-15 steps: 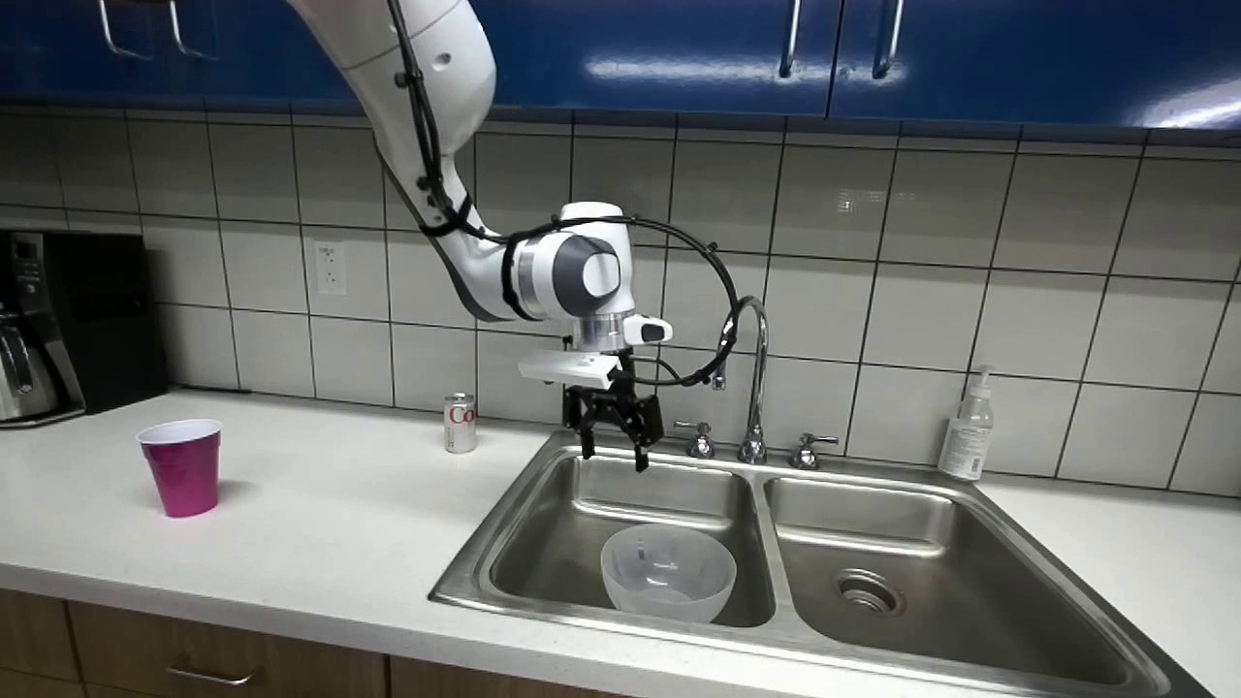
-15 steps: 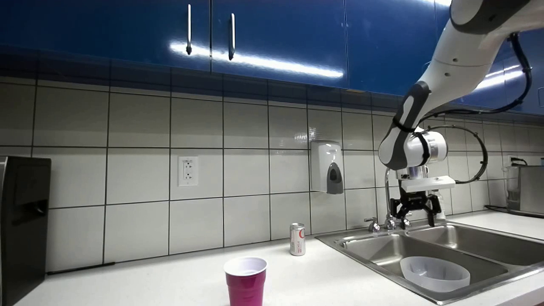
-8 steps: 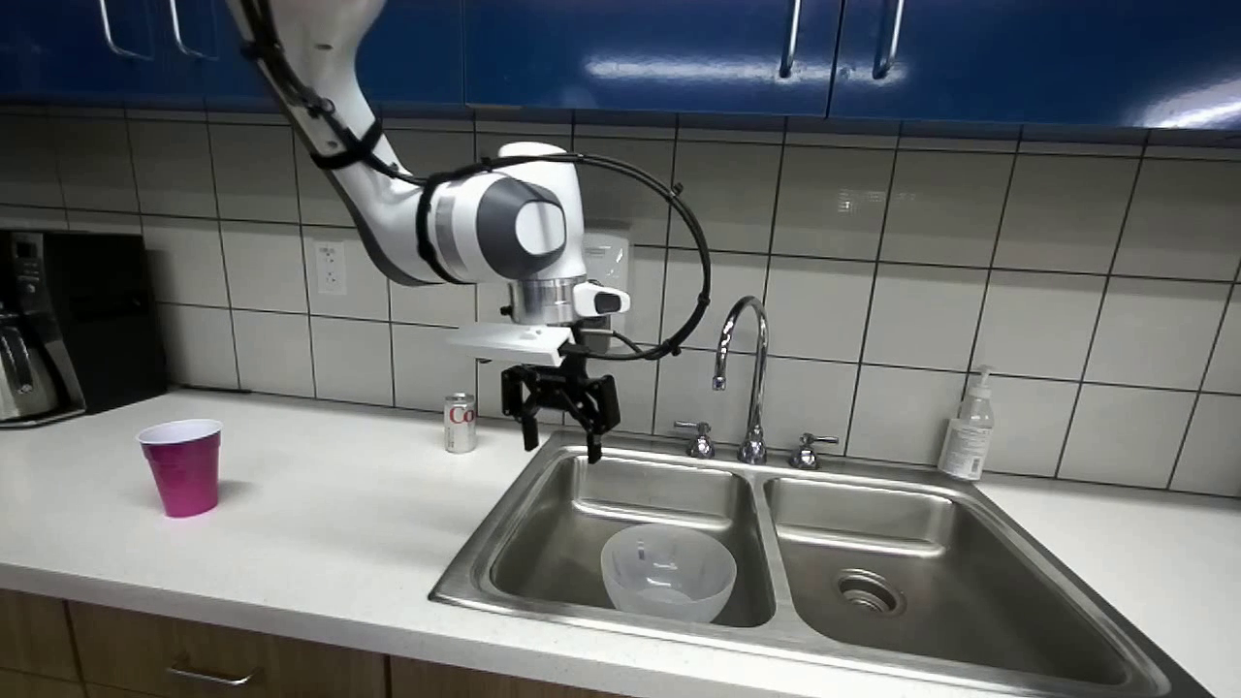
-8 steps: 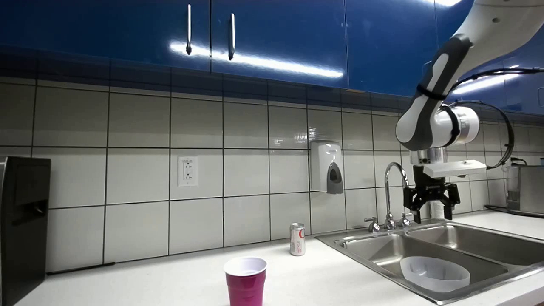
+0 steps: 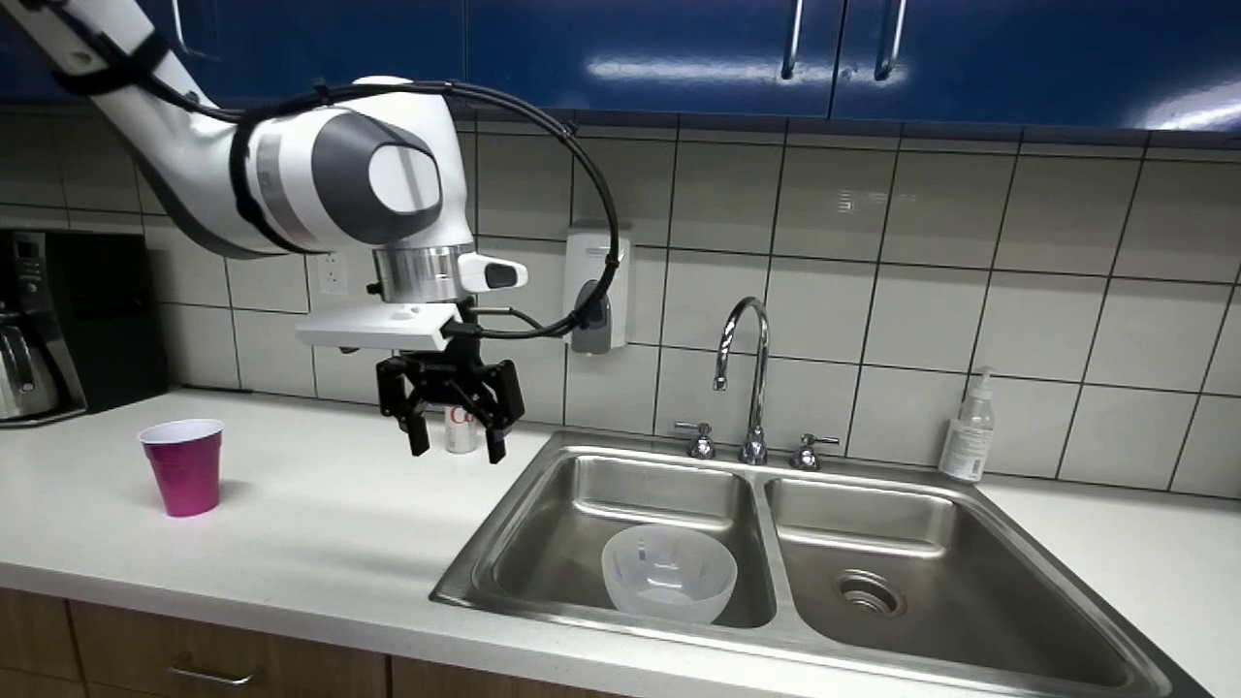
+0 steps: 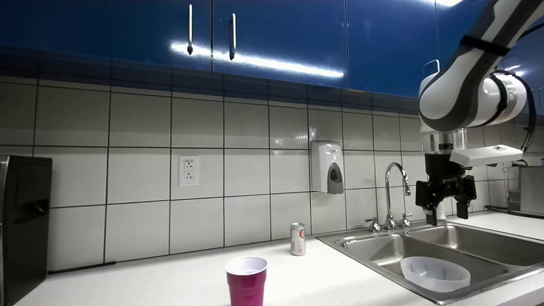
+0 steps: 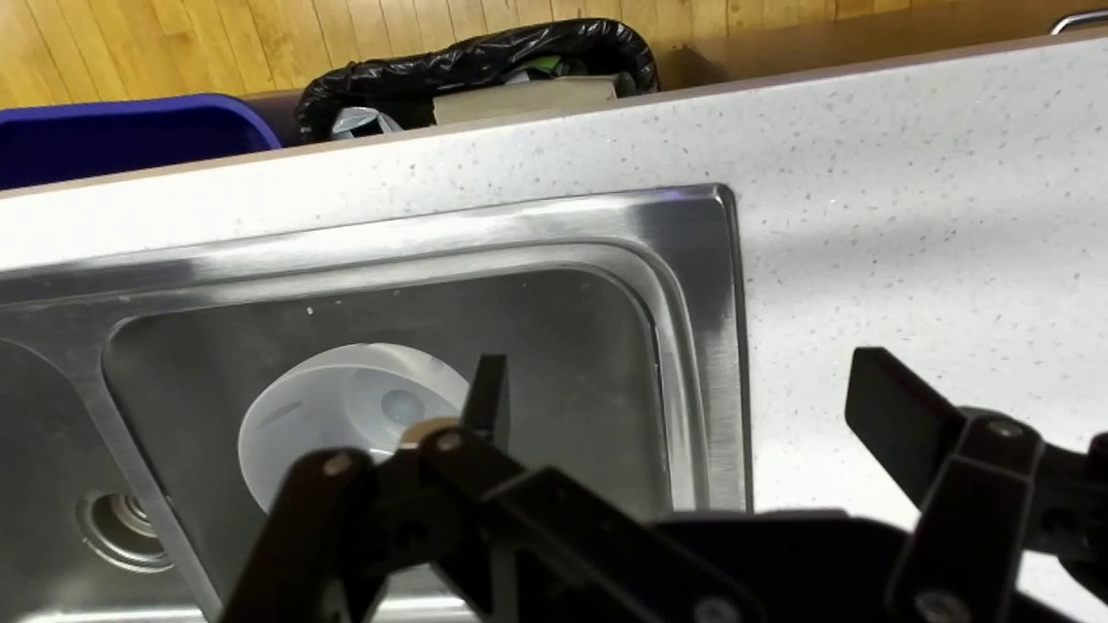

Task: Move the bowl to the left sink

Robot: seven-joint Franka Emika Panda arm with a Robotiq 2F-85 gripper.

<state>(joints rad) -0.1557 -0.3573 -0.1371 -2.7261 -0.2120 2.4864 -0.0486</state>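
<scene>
The translucent whitish bowl (image 5: 669, 574) stands upright in the left sink (image 5: 553, 557), the steel basin on the left in both exterior views. The bowl also shows in an exterior view (image 6: 437, 275) and in the wrist view (image 7: 325, 415), partly hidden by a finger. My gripper (image 5: 458, 456) is open and empty, well above the counter by the sink's left rim and apart from the bowl. It also shows in an exterior view (image 6: 447, 220). In the wrist view its spread fingers (image 7: 679, 359) straddle the sink rim, with nothing between them.
The other basin (image 5: 950, 620) has a round drain. A faucet (image 5: 759, 378) stands behind the sink, a soap bottle (image 5: 968, 436) at its back right. A pink cup (image 5: 181, 470) and a soda can (image 6: 298, 240) stand on the counter. Blue cabinets (image 5: 659, 58) hang overhead.
My open gripper has moved away from above the sink's back, leftward in an exterior view and rightward in the other view, toward the counter. The bowl has not moved.
</scene>
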